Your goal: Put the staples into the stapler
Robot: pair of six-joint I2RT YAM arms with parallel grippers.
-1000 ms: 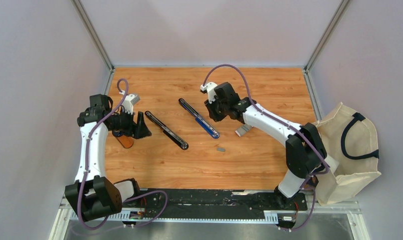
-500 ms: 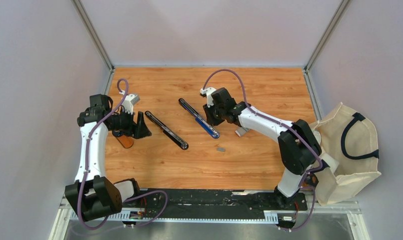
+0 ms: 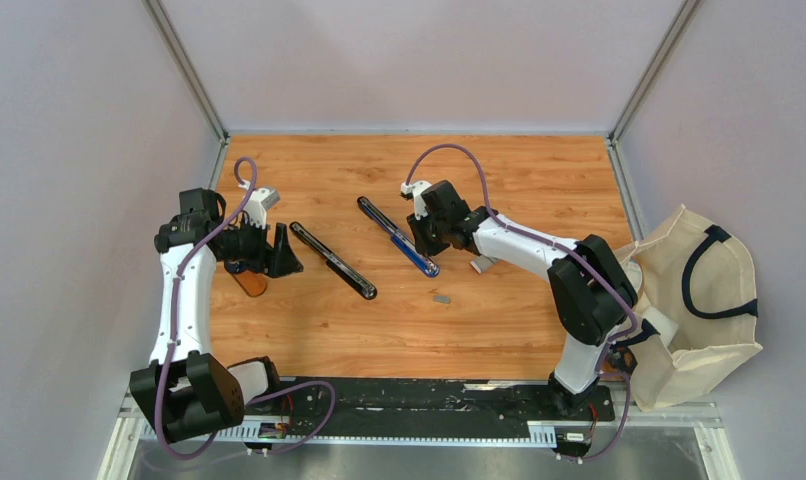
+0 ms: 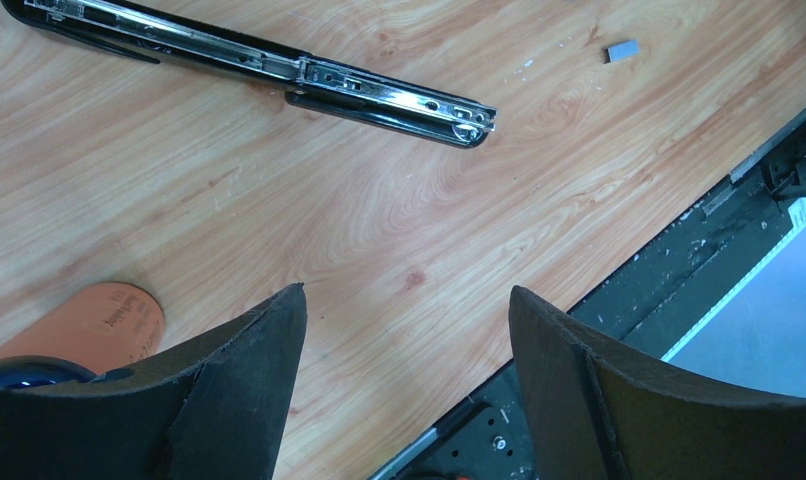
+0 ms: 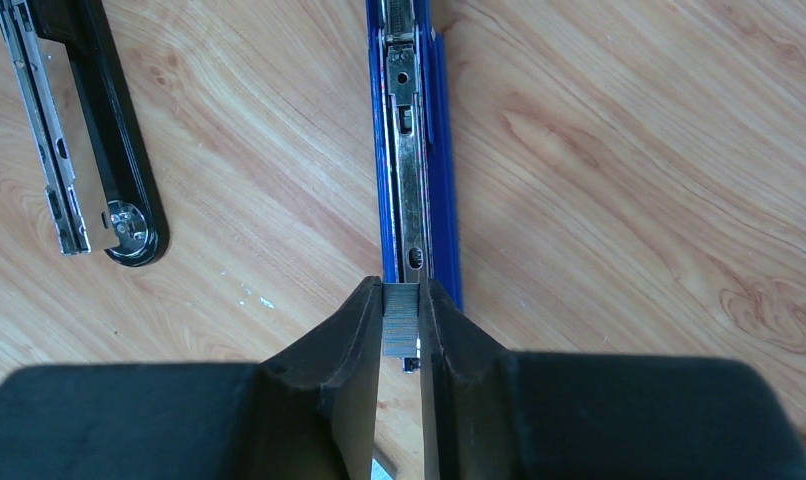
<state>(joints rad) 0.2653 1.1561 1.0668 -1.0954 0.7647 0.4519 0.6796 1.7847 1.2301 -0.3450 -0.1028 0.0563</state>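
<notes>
My right gripper (image 5: pixel 401 287) is shut on a short grey staple strip (image 5: pixel 401 322). It holds the strip just above the near end of the open blue stapler (image 5: pixel 415 150), in line with its metal channel. In the top view the right gripper (image 3: pixel 425 236) is over the blue stapler (image 3: pixel 397 236). An open black stapler (image 3: pixel 331 260) lies left of it and shows in the left wrist view (image 4: pixel 279 65). My left gripper (image 4: pixel 407 300) is open and empty, hovering left of the black stapler (image 3: pixel 279 255). A loose staple piece (image 3: pixel 440 297) lies on the table.
A small white staple box (image 3: pixel 482 264) lies under the right forearm. An orange oval object (image 3: pixel 249 282) lies under the left gripper. A cream cloth bag (image 3: pixel 699 290) hangs off the table's right edge. The black base rail (image 3: pixel 419 395) runs along the near edge.
My right gripper has lowered toward the blue stapler, still holding the staple strip. The left arm has not moved.
</notes>
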